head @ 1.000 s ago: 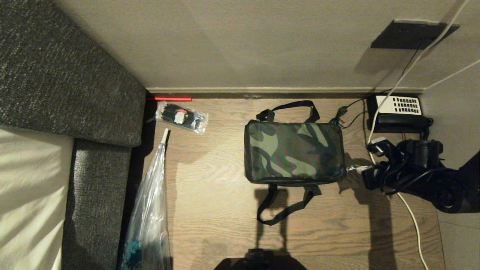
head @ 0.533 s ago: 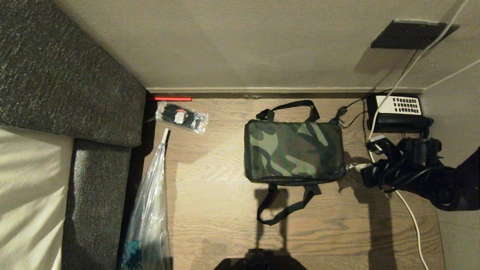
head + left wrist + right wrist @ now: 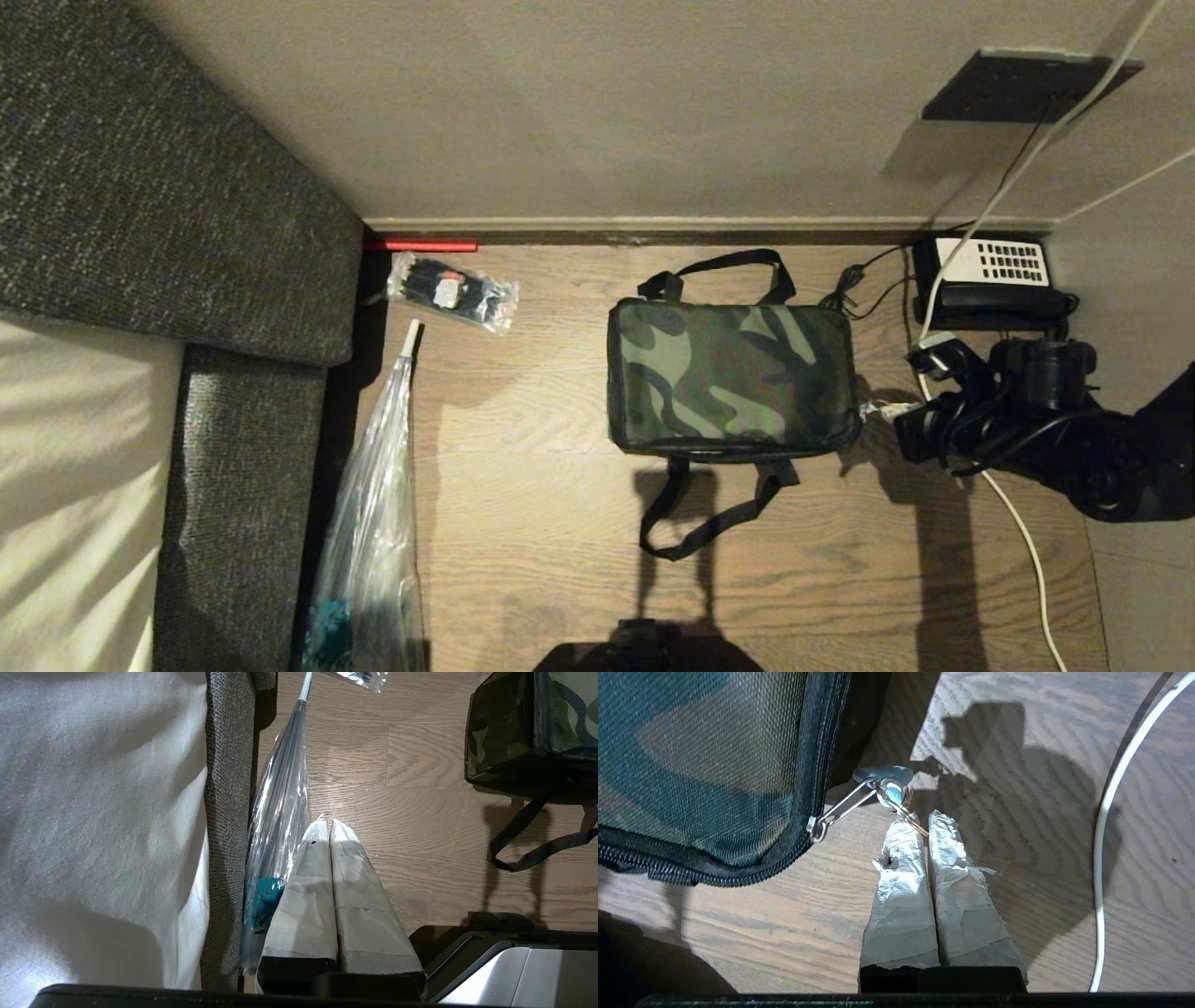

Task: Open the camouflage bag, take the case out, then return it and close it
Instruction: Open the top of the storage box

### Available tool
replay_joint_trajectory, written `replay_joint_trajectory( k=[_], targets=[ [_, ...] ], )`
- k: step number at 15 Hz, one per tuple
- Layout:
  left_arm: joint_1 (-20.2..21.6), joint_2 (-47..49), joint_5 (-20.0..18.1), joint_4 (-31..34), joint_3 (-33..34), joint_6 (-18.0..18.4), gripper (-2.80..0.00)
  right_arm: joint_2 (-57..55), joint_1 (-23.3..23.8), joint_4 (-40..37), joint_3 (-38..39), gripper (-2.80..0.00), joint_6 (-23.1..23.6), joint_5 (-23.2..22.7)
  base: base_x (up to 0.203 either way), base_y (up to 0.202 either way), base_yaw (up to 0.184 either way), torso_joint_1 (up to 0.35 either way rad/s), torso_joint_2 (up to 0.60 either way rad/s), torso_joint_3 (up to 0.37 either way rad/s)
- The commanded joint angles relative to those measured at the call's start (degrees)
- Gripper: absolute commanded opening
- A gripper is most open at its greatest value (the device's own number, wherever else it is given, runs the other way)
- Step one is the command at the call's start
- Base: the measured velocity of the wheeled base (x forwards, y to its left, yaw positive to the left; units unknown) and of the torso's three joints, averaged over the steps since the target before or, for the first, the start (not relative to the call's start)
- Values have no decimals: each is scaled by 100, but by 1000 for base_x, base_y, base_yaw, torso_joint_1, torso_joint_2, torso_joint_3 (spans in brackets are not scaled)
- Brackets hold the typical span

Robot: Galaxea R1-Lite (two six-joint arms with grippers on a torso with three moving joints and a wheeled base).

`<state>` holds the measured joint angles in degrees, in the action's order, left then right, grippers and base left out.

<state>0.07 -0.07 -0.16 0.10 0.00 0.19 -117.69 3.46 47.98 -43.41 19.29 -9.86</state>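
1. Hanging nearest, over the wooden floor (image 3: 420, 826) beside a clear plastic bag (image 3: 280, 826), the left gripper (image 3: 327, 823) is clenched on nothing.
2. Farther out, the camouflage bag (image 3: 731, 376) sits zipped on the floor, handles splayed.
3. At its right edge, the right gripper (image 3: 924, 820) is pinched on the zipper pull (image 3: 896, 800).
4. Beyond, a telephone (image 3: 991, 280) stands by the wall.

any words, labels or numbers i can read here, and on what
None can be read.
Telephone: pale keypad with dark keys, markings too small to read.
Small clear packet: a white and red label, too blurred to read.
Camouflage bag: no text or logo shows.
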Motion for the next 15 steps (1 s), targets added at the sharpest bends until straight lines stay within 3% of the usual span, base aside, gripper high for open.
replay_joint_trajectory(
  k=[1, 15],
  targets=[
    [1, 7, -2, -1, 18, -2, -280, -9, -43, 36, -58, -280, 5, -25, 0, 0, 0, 0, 0, 0],
    [1, 7, -2, -1, 18, -2, -280, -17, -109, 141, -300, -280, -4, -16, 0, 0, 0, 0, 0, 0]
  ],
)
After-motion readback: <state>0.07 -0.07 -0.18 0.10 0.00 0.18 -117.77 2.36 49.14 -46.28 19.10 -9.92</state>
